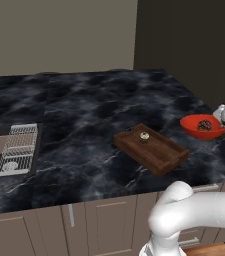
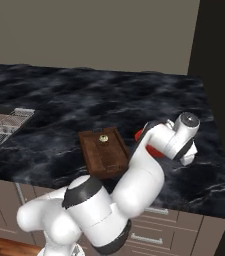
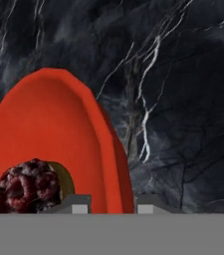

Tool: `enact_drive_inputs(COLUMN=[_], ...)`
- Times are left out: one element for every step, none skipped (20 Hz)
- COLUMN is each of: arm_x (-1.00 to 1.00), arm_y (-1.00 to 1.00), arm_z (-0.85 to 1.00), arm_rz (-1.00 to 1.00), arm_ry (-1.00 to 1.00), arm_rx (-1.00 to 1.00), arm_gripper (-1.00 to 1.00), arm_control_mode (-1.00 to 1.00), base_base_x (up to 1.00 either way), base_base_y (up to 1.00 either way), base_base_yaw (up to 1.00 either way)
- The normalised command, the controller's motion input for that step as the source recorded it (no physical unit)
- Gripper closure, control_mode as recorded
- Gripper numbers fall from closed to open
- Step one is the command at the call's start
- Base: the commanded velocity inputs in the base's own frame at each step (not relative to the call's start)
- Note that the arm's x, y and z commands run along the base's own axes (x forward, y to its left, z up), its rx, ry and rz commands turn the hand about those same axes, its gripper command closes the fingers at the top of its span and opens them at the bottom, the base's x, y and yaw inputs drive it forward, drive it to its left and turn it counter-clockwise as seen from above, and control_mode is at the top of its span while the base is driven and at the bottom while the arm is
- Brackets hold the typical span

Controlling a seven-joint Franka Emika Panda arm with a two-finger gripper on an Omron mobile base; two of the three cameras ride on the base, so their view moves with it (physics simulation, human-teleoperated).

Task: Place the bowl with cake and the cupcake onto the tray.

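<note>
The red-orange bowl with cake is on the counter's right side, to the right of the tray. The dark berry-topped cake piece lies inside it. In the hand view my gripper is shut on the bowl's right rim, one fingertip inside the wall and one outside. Whether the bowl rests on the counter or hangs just above it, I cannot tell. The dark wooden tray sits mid-counter, and the small cupcake stands in its far end. In the right base view my arm covers most of the bowl, beside the tray and cupcake.
A white wire rack lies at the counter's left beside the sink. The black marble counter ends just right of the bowl and drops to cabinets along its front. A dark wall stands at the right.
</note>
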Motion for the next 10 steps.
enact_drive_inputs(arm_x=[0.0, 0.0, 0.0, 0.0, 0.0, 0.0, 0.0, 0.0, 0.0, 0.0], arm_y=[0.56, 0.58, 0.6, 0.61, 0.61, 0.57, 0.53, 0.53, 0.54, 0.54], arm_z=[0.16, 0.14, 0.05, 0.04, 0.04, 0.0, 0.0, 0.0, 0.0, 0.0], arm_rz=[0.11, 0.11, 0.11, 0.11, 0.11, 0.11, 0.12, 0.12, 0.13, 0.13], arm_ry=[0.0, 0.0, 0.0, 0.0, 0.0, 0.0, 0.0, 0.0, 0.0, 0.0], arm_rx=[0.0, 0.0, 0.0, 0.0, 0.0, 0.0, 0.0, 0.0, 0.0, 0.0], arm_gripper=[1.0, 1.0, 1.0, 1.0, 1.0, 1.0, 1.0, 1.0, 1.0, 1.0], arm_control_mode=[-1.0, -1.0, -1.0, -1.0, -1.0, -1.0, -1.0, -1.0, -1.0, -1.0], base_base_x=[0.0, 0.0, 0.0, 0.0, 0.0, 0.0, 0.0, 0.0, 0.0, 0.0], base_base_y=[0.0, 0.0, 0.0, 0.0, 0.0, 0.0, 0.0, 0.0, 0.0, 0.0], base_base_yaw=[0.0, 0.0, 0.0, 0.0, 0.0, 0.0, 0.0, 0.0, 0.0, 0.0])
